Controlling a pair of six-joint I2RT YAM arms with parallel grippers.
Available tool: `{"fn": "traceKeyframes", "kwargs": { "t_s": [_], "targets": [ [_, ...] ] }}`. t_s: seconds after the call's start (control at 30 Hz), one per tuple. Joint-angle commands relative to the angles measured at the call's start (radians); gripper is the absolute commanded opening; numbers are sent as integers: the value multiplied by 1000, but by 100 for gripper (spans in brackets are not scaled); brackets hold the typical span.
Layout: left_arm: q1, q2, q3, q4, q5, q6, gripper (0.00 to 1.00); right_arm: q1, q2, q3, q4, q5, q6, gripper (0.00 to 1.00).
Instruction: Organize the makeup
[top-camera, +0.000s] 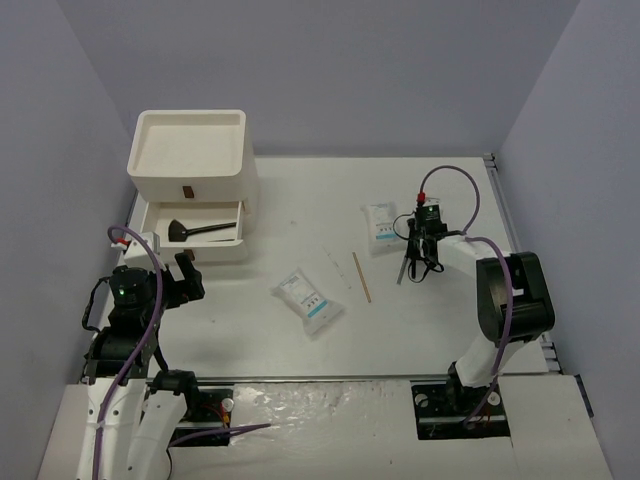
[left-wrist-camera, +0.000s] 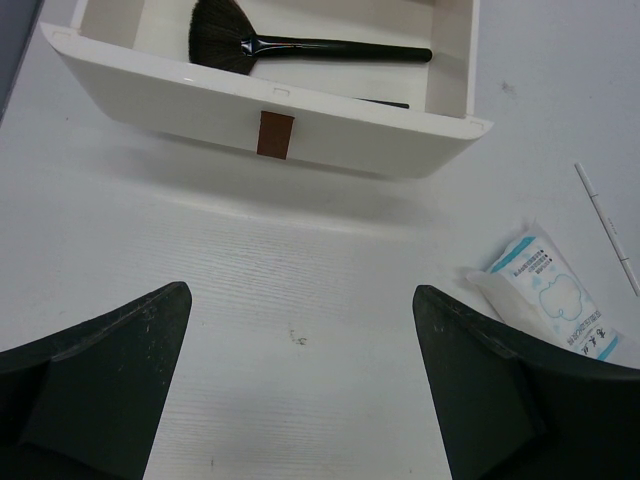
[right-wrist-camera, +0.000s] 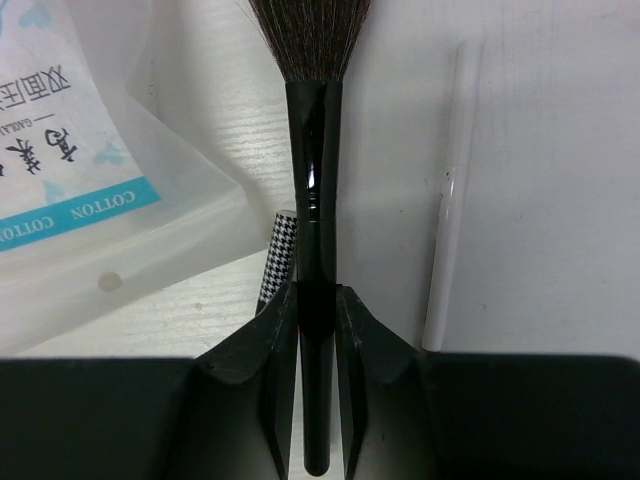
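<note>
At the far right of the surface our right pincer is pinching the black brush low on its handle, bristles pointing away. A grip on the handle end leaves the head free and should let the brush go flat into a drawer. We cannot tell whether it is clear of the surface yet. Just beside it lie a thin clear tube and a cotton packet, with a small houndstooth-patterned stick partly under the handle.

Our left pincer is spread wide and holds nothing. It faces the pulled-out bottom drawer of the white drawer box, where the fan brush already lies lengthwise, so we take that drawer as the place for brushes.

The wooden stick and the other white packet lie mid-surface, well apart from the drawer and not yet sorted. We judge the next step to be carrying the held brush across to that drawer
</note>
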Motion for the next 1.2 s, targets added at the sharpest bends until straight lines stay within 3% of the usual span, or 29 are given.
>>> {"fn": "traceKeyframes", "kwargs": {
  "t_s": [0.0, 0.23, 0.33, 0.4, 0.5, 0.63, 0.77, 1.03, 1.17],
  "targets": [
    [-1, 3, 33, 46, 0, 8, 91, 47, -110, 71, 10, 102, -57, 0],
    [-2, 3, 33, 43, -3, 5, 91, 198, -220, 160, 12, 145, -215, 0],
    [0, 3, 36, 34, -15, 2, 91, 336, -237, 272, 39, 6, -321, 0],
    [0, 1, 39, 26, -27, -7, 91, 412, -211, 330, 52, -4, -423, 0],
    [3, 2, 44, 13, -69, -14, 92, 547, -159, 452, 81, -77, -556, 0],
    [7, 2, 45, 2, -87, -23, 91, 608, -36, 575, 147, -250, -663, 0],
    [9, -13, 41, -1, -99, -30, 91, 676, 108, 731, 179, -315, -757, 0],
    [11, -7, 41, 0, -95, -30, 91, 747, 380, 984, 300, -420, -795, 0],
    [11, -3, 40, 1, -93, -31, 92, 765, 439, 1000, 419, -439, -793, 0]
  ]
}}
